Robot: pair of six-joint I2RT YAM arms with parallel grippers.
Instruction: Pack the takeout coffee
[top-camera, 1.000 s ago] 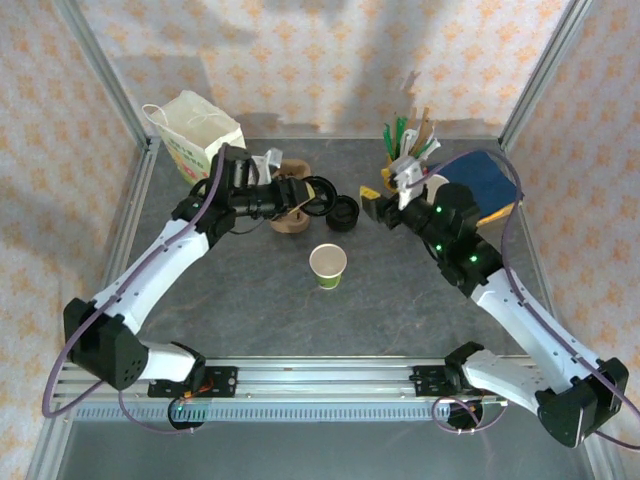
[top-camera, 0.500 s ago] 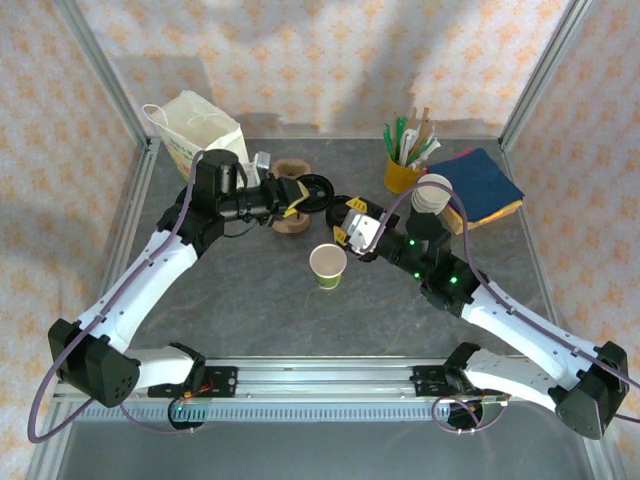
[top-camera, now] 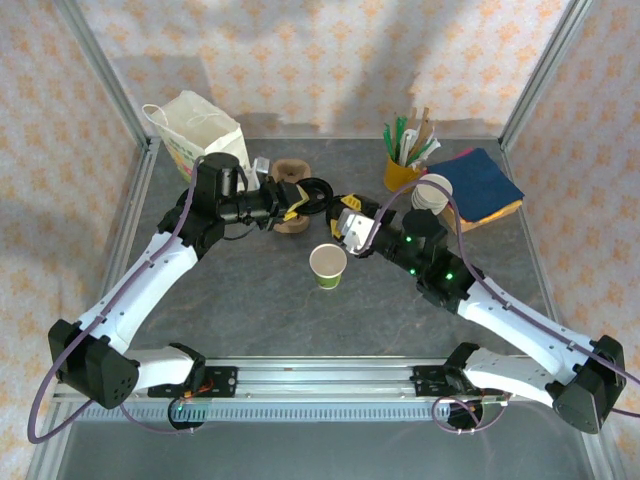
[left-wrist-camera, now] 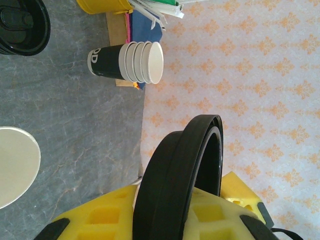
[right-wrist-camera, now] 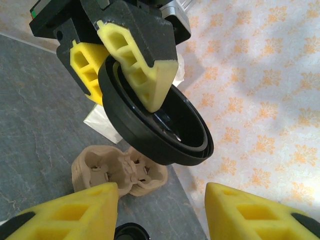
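Lab rig — aluminium frame (top-camera: 110, 85), wallpaper backdrop (top-camera: 320, 60)

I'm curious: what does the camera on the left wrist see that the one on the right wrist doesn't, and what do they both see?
Left wrist view: a stack of cups, a yellow cup of sticks, blue napkins, a spare lid on the table and an open cup's rim.
Right wrist view: a cardboard cup carrier and the open right gripper.
Both: the black lid pinched in the left gripper.
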